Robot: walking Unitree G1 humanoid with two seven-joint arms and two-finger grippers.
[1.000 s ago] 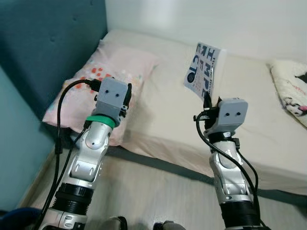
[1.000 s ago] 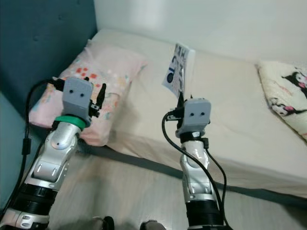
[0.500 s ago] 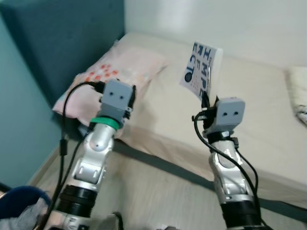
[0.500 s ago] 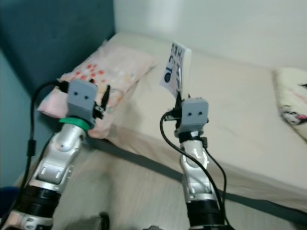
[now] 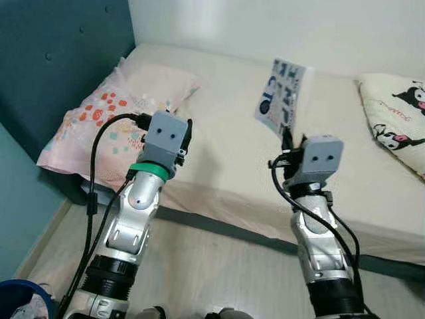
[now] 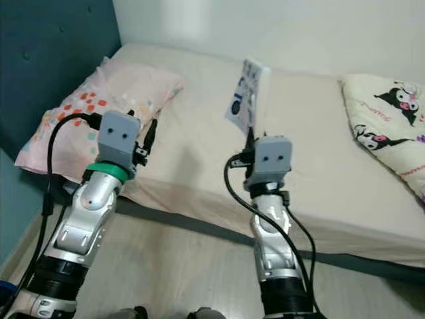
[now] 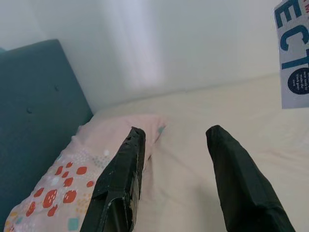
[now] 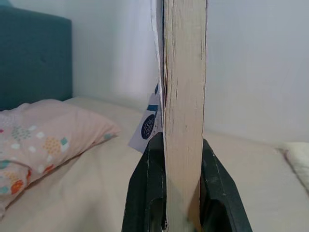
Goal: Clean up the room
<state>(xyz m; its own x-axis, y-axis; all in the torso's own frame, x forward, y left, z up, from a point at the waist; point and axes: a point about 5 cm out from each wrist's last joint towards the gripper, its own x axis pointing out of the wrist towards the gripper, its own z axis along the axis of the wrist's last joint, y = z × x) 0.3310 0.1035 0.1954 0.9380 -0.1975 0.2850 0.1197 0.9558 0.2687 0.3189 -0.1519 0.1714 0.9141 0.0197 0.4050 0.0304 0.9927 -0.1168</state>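
Overhead, book (image 5: 283,97): upright above the bed (image 5: 226,153), clamped at its lower edge.
Right gripper (image 8: 179,193): raised over the mattress edge, fingers closed tight on the book.
Left gripper (image 7: 176,166): raised near the pink pillow (image 5: 99,123), fingers spread, holding nothing.
Bin (image 5: 20,302): blue, on the floor, contents unclear.

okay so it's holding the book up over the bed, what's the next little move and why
Probably carry the book off the bed toward a proper spot. The right pincer already clamps it upright and clear of the mattress, while the left pincer is open and free.
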